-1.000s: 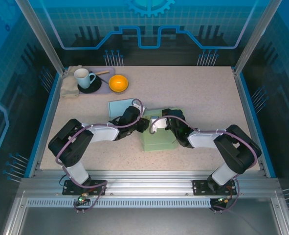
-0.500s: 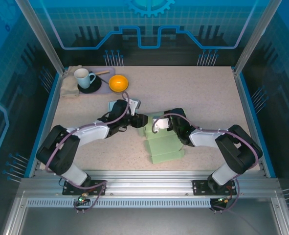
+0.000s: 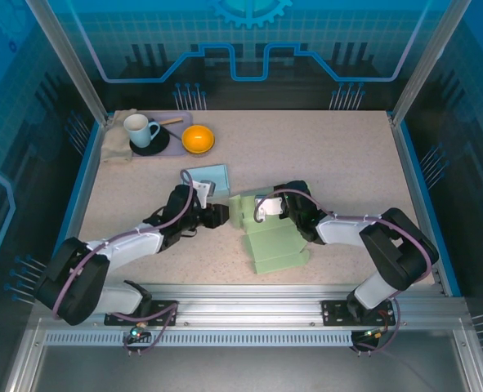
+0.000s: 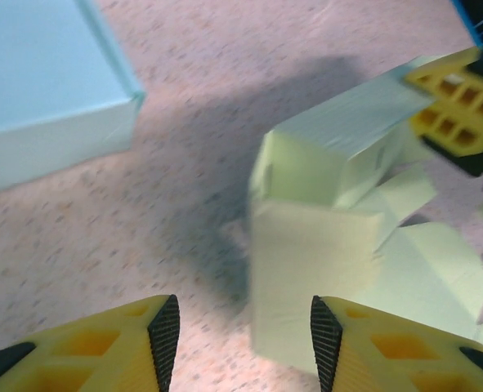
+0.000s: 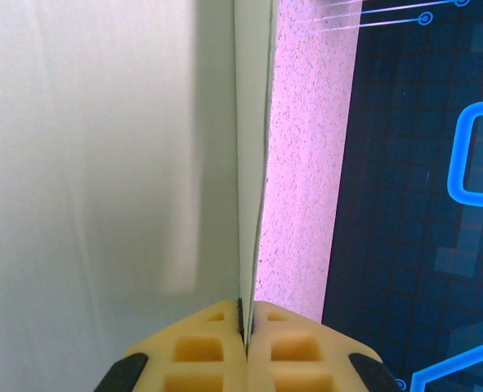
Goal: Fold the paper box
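The paper box (image 3: 272,237) is pale green and lies partly folded at mid-table, one wall raised and flaps spread flat. My right gripper (image 3: 263,209) is shut on that raised wall; in the right wrist view the thin green panel (image 5: 102,163) runs edge-on into the closed right gripper (image 5: 247,314). My left gripper (image 3: 216,215) stands just left of the box, apart from it. In the left wrist view the left gripper (image 4: 243,335) is open, and the green box (image 4: 323,245) sits ahead, toward the right finger, untouched.
A light blue box (image 3: 208,175) lies just behind the left gripper, also at the upper left of the left wrist view as the blue box (image 4: 45,82). At the back left are a light blue mug (image 3: 140,129), an orange bowl (image 3: 198,139) and a folded cloth (image 3: 117,147).
My left arm has drawn back to the left, off the green box, uncovering the blue box. The green box has turned and spread toward the front. The right gripper has kept its hold.
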